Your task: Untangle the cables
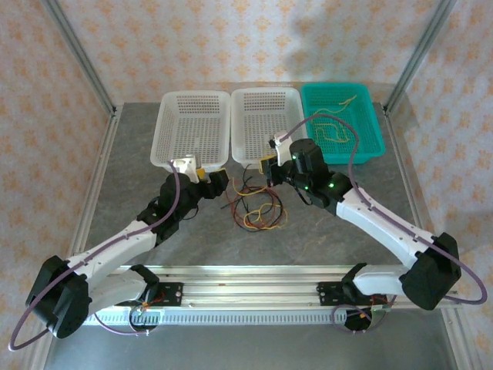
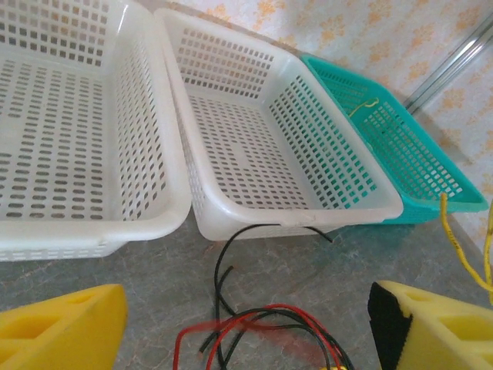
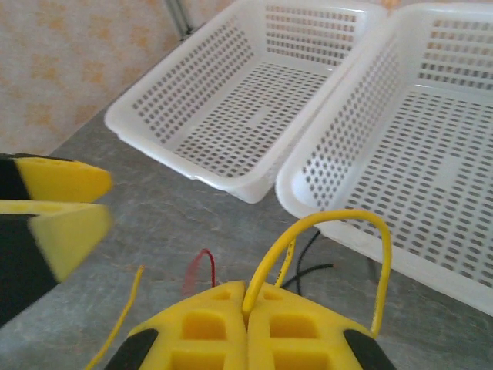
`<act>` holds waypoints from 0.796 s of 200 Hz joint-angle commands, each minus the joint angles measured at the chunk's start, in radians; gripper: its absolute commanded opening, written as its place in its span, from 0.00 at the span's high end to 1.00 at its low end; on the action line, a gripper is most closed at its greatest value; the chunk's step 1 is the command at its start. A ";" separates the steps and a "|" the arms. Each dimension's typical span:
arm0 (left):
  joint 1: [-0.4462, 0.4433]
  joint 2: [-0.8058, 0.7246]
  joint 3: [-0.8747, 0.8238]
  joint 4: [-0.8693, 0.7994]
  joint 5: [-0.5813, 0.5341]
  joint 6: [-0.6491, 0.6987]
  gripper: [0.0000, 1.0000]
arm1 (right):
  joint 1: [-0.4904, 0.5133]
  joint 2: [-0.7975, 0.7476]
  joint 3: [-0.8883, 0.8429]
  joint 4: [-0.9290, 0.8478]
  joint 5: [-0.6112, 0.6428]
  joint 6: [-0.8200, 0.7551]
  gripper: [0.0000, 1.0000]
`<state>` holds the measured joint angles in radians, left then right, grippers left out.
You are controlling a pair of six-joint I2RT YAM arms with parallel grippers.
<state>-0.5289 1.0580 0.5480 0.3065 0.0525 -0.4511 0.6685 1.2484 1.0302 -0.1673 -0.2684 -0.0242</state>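
Note:
A tangle of red, black and yellow cables (image 1: 258, 210) lies on the grey table in front of the middle white basket. My right gripper (image 3: 246, 299) is shut on a yellow cable (image 3: 339, 219), which arches up out of the fingertips and drops down on the right. In the top view the right gripper (image 1: 269, 168) sits over the far edge of the tangle. My left gripper (image 2: 246, 331) is open, its yellow fingers (image 2: 62, 327) wide apart, and red and black cables (image 2: 262, 322) lie on the table between them. From above, the left gripper (image 1: 209, 183) is just left of the tangle.
Three baskets stand in a row at the back: a white basket (image 1: 192, 158) on the left, a white basket (image 1: 248, 154) in the middle, and a teal basket (image 1: 370, 150) on the right holding thin yellow wires (image 1: 333, 131). A metal rail (image 1: 246, 289) runs along the near edge.

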 commanded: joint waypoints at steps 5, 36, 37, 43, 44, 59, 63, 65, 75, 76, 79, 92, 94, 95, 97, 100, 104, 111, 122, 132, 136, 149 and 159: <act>0.005 -0.023 -0.018 0.083 0.052 0.065 0.15 | 0.000 -0.063 -0.054 0.005 0.082 -0.011 1.00; 0.006 0.021 0.020 0.086 0.116 0.091 0.12 | 0.000 -0.160 -0.144 0.036 0.130 0.000 1.00; 0.005 0.021 0.021 0.085 0.118 0.091 0.12 | 0.000 -0.162 -0.147 0.037 0.131 0.001 1.00; 0.005 0.036 0.029 0.086 0.131 0.087 0.12 | 0.000 -0.182 -0.162 0.039 0.149 0.006 1.00; 0.005 0.038 0.030 0.086 0.134 0.086 0.12 | 0.000 -0.184 -0.164 0.039 0.152 0.007 1.00; 0.002 0.064 0.038 0.100 0.173 0.071 0.12 | -0.001 -0.224 -0.183 0.016 0.207 0.034 1.00; 0.001 0.071 0.037 0.105 0.178 0.066 0.12 | -0.001 -0.235 -0.186 0.006 0.235 0.043 1.00; -0.002 0.074 0.038 0.108 0.180 0.065 0.12 | -0.001 -0.240 -0.187 0.001 0.249 0.051 1.00; -0.014 0.088 0.041 0.119 0.181 0.056 0.11 | -0.001 -0.266 -0.192 -0.023 0.326 0.094 1.00; -0.016 0.089 0.041 0.119 0.180 0.056 0.11 | -0.001 -0.268 -0.193 -0.025 0.330 0.098 1.00; -0.020 0.093 0.042 0.121 0.177 0.054 0.11 | -0.001 -0.277 -0.196 -0.035 0.357 0.111 1.00; -0.048 0.113 0.058 0.113 0.152 0.047 0.10 | -0.001 -0.312 -0.211 -0.053 0.432 0.146 1.00; -0.053 0.118 0.060 0.111 0.147 0.045 0.10 | -0.001 -0.317 -0.213 -0.056 0.440 0.149 1.00; -0.055 0.119 0.063 0.110 0.145 0.046 0.10 | -0.001 -0.317 -0.214 -0.057 0.444 0.151 1.00; -0.060 0.122 0.067 0.107 0.140 0.045 0.10 | -0.001 -0.324 -0.216 -0.058 0.452 0.154 1.00; -0.068 0.129 0.072 0.104 0.133 0.045 0.10 | -0.001 -0.330 -0.219 -0.060 0.464 0.159 1.00; -0.080 0.135 0.079 0.102 0.121 0.045 0.10 | -0.001 -0.337 -0.224 -0.063 0.481 0.162 1.00; -0.102 0.150 0.092 0.097 0.101 0.046 0.10 | -0.002 -0.347 -0.229 -0.065 0.510 0.169 1.00; -0.134 0.175 0.113 0.097 0.080 0.051 0.10 | -0.002 -0.357 -0.234 -0.076 0.566 0.193 1.00; -0.158 0.202 0.138 0.095 0.070 0.057 0.10 | -0.003 -0.362 -0.236 -0.082 0.635 0.218 1.00; -0.166 0.213 0.148 0.096 0.067 0.056 0.10 | -0.004 -0.364 -0.237 -0.083 0.660 0.229 1.00; -0.184 0.254 0.178 0.109 0.071 0.052 0.10 | -0.016 -0.366 -0.239 -0.088 0.730 0.262 1.00; -0.195 0.283 0.201 0.119 0.074 0.049 0.10 | -0.037 -0.367 -0.240 -0.087 0.745 0.269 1.00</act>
<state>-0.7025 1.2892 0.6861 0.3840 0.1493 -0.3946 0.6628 0.8959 0.8040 -0.2295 0.2985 0.1703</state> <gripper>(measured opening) 0.900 0.040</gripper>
